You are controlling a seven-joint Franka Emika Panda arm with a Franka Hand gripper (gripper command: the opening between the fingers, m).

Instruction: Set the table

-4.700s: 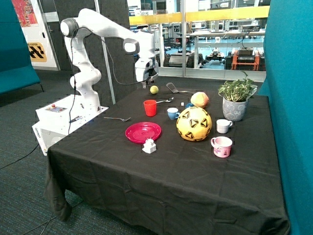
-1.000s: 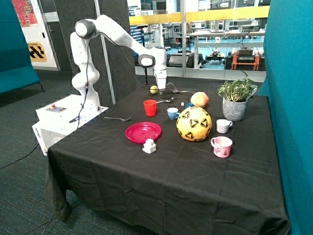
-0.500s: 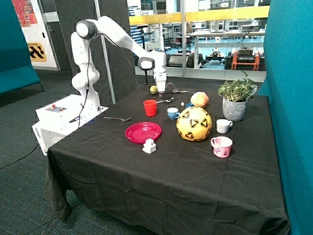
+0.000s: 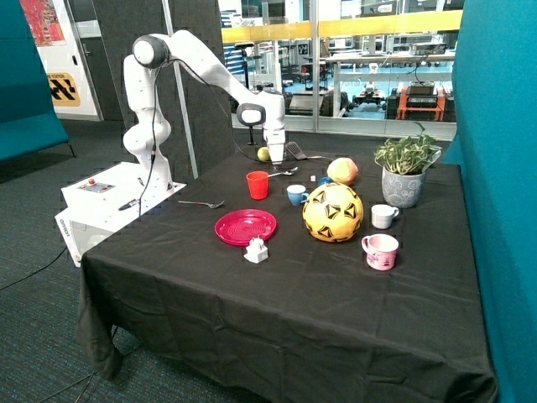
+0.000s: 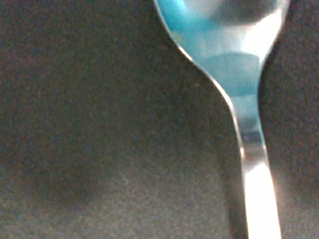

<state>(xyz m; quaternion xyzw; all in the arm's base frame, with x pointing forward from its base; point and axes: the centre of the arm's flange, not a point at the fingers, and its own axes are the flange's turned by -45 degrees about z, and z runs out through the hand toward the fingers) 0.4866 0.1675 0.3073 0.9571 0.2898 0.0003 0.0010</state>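
Desk [image 4: 277, 319], black cloth, fills the lower and middle part of the outside view; everything sits on its far half. Spoon [image 5: 239, 74] lies flat on the cloth near the far edge, upper centre of that view, handle toward the red cup [image 4: 258, 184]; the wrist view shows its bowl and neck filling the right of the frame, very close. Hand [image 4: 276, 159] is low over the spoon, pointing straight down, just beside the small yellow-green ball [image 4: 263, 154] and the black spatula [image 4: 295, 151]. Fingers not visible in either view: cannot tell whether they are spread or closed, or whether they touch the spoon. Judged: the arm is lined up to pick up the spoon, the vertical approach suiting a thin flat item. Red plate [image 4: 246, 227] sits centre-left with a fork [image 4: 201, 203] off to its left, so a place setting looks begun but unfinished. Clutter unrelated to a setting crowds the right: yellow soccer ball [image 4: 333, 212], blue cup [image 4: 296, 195], white cup [image 4: 383, 216], pink mug [image 4: 380, 251], potted plant [image 4: 406, 172].
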